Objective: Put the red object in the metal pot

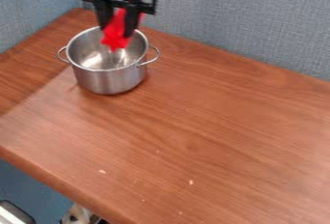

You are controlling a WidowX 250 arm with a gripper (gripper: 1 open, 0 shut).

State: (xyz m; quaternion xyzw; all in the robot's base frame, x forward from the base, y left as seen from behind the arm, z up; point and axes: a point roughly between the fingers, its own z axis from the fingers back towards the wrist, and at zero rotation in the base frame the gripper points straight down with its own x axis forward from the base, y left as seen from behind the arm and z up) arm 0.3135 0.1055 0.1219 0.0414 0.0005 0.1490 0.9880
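desk [194,141] — brown wood-grain top, its near part carrying nothing | round shiny silver steel pot [110,62] — upright near the far left corner, small side handles showing | bright red bar-shaped block [118,30] — hanging on end over the pot's opening | black end effector [119,6] — pointing down, pinching the block's upper end

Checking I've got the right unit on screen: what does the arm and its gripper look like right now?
Only the lower end shows at the top edge: a black gripper with a wide black crossbar and two thin dark fingers. The frame is blurry, so no cables or markings can be made out.
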